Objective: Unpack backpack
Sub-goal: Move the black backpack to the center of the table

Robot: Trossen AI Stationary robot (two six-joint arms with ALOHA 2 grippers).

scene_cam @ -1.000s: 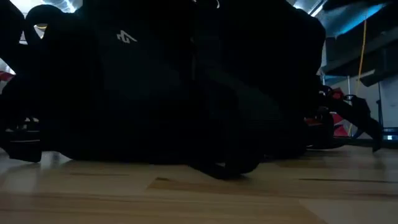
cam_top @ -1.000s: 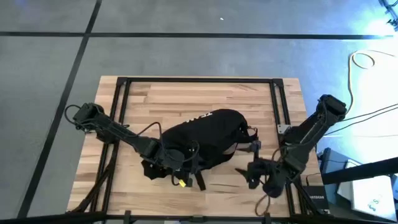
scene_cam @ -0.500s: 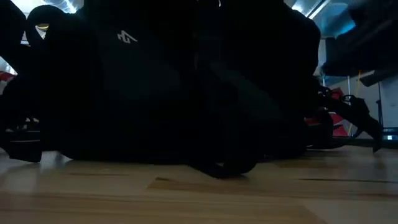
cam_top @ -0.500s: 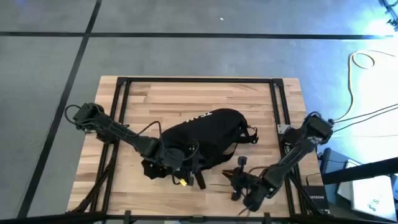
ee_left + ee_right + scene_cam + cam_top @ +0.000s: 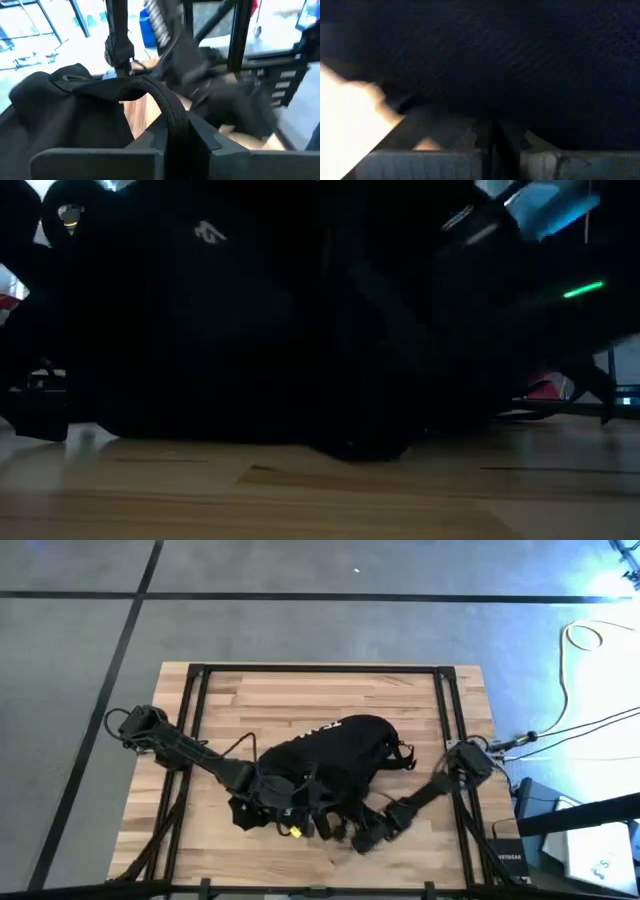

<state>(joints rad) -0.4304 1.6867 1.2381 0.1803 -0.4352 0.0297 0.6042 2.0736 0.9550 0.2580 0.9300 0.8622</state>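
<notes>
**Both hands at the near edge of the bag, opening not yet made**

The left hand point(image 5: 293, 808) sits at the near-left edge of the large rounded black fabric backpack point(image 5: 335, 762). In its wrist view its two dark fingers are closed on a black webbing strap point(image 5: 150, 97) that arches up out of them. A small yellow tag point(image 5: 293, 833) is attached to the hand itself.

The right hand point(image 5: 352, 833) is pressed against the near side of the backpack, its arm reaching in low from the right. Its wrist view shows mostly dark fabric up close, and I cannot tell whether its fingers are apart or together.

The backpack lies on its side at the middle of the pale wooden plank counter point(image 5: 240, 700), white lettering point(image 5: 322, 727) on its far face, loose straps trailing to the right.

Judged from this, the step is getting the bag open: one hand anchors it by the strap while the other seeks a zipper or flap. Next, the right hand needs a sure grip on a pull, then a steady draw against the left's hold.
</notes>
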